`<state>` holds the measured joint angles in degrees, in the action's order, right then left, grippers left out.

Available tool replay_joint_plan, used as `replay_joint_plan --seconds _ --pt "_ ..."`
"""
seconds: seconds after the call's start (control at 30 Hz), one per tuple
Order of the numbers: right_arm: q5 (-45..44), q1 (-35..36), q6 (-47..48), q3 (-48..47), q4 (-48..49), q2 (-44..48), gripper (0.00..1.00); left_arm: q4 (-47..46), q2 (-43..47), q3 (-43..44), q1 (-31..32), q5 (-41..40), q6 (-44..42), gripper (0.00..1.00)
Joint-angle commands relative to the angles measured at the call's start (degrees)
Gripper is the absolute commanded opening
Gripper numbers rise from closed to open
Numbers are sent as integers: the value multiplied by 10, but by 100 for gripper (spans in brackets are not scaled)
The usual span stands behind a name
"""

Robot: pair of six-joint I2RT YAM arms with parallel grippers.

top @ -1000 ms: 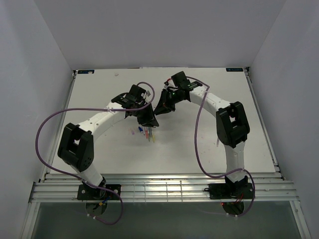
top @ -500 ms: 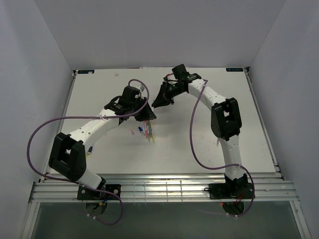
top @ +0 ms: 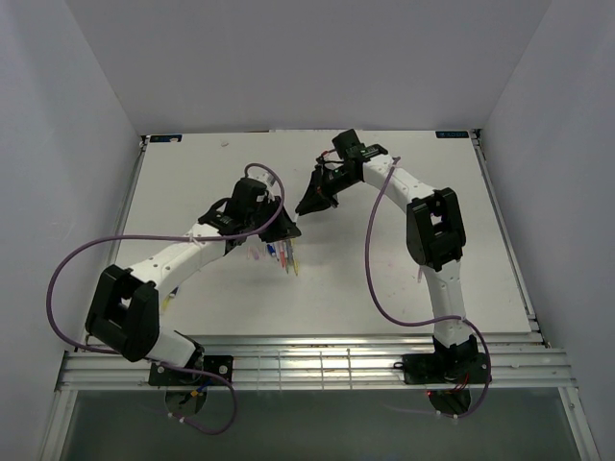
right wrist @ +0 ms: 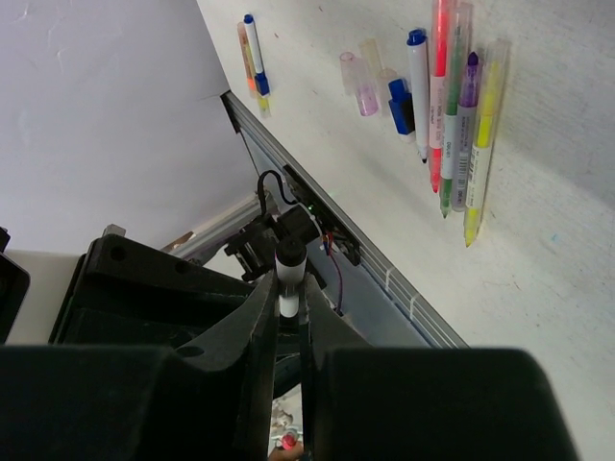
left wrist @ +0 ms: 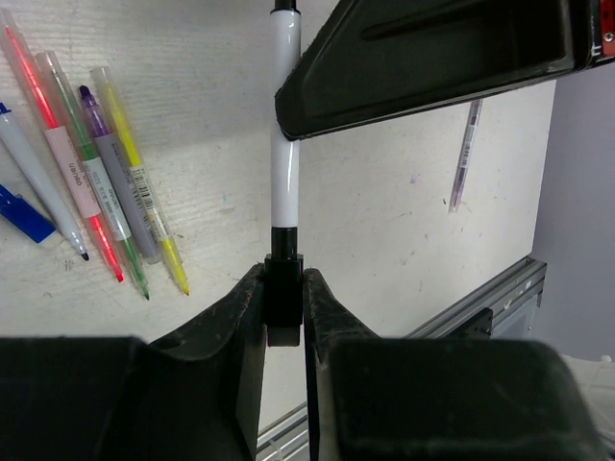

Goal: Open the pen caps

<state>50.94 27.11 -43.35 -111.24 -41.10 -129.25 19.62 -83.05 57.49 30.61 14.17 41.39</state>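
A white pen [left wrist: 283, 182] with black ends hangs above the table between both grippers. My left gripper [left wrist: 284, 279] is shut on its black pen cap [left wrist: 284, 293], which sits on the pen's end. My right gripper [right wrist: 291, 293] is shut on the pen's white barrel [right wrist: 290, 274] near the other end; its black body [left wrist: 432, 58] covers part of the pen in the left wrist view. From above, the left gripper [top: 277, 223] and right gripper [top: 307, 204] nearly meet. A row of pens [top: 284, 255] lies just below them.
The row holds red [left wrist: 58, 144], green [left wrist: 91, 182], grey-purple [left wrist: 115, 187], yellow [left wrist: 144, 192] and blue-white [left wrist: 38, 182] pens. A loose blue cap [right wrist: 399, 101] and clear pink caps [right wrist: 360, 86] lie beside them. A separate pen [left wrist: 464, 158] lies near the front rail [top: 307, 351].
The left arm's elbow has swung left and lower, and the right wrist has drawn slightly back. Both grippers stay shut on the same pen, close together.
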Motion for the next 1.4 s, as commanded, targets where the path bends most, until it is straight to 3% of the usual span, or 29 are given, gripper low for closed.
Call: replay_joint_plan --seconds 0.0,0.53,0.83,1.37 --pt "-131 -70 27 -33 89 6 8 97 57 -31 24 114 5 0" --pt "-259 -68 88 -78 55 13 8 60 56 -53 48 153 18 0" --pt "-250 -75 41 -140 70 -18 8 50 46 -55 65 160 22 0" --pt "-214 -134 13 -146 83 -24 8 25 70 -105 65 175 26 0"
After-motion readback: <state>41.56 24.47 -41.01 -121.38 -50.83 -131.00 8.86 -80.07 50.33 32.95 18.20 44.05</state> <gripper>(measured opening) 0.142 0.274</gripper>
